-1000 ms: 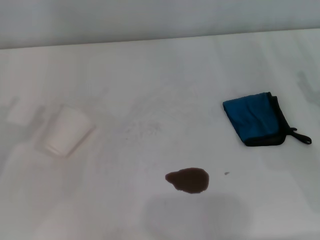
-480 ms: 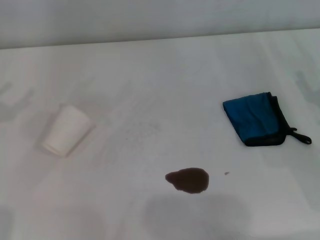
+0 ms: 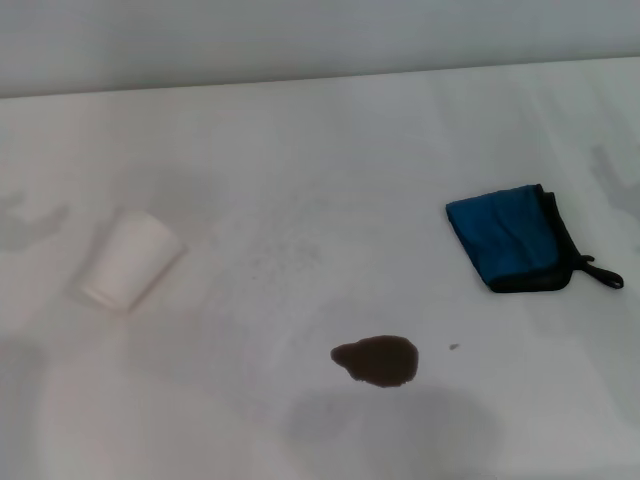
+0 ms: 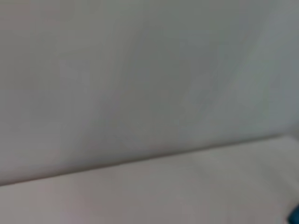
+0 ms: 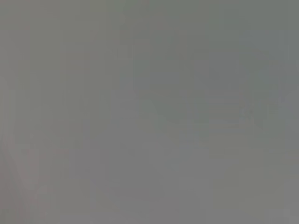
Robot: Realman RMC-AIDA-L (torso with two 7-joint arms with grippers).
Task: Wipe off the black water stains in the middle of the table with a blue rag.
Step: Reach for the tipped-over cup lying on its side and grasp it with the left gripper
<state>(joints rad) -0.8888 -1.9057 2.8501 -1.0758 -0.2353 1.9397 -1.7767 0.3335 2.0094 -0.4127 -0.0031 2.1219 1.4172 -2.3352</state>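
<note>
On the left of the white tabletop a white paper cup lies on its side, its wider mouth pointing toward the far right and its base toward the near left corner; faint grey shadows sit on the surface beyond it and nearer the left edge; the cup is well apart from everything else. Near the middle, toward the near edge, lie the black water stains: a dark brown-black irregular oval blotch, with a tiny dark speck just to its right, close by but not touching it. Farther right and farther back lies the blue rag, folded flat, black edging along its right and near sides, a small black loop trailing from its near right corner; it is well apart from the blotch. No fingers of either arm appear in any view, so places cannot be tied to them and whether they are spread or pressed together cannot be told; the left wrist view shows only a pale wall above a strip of tabletop, with a sliver of blue at one corner; the right wrist view shows only uniform grey.
</note>
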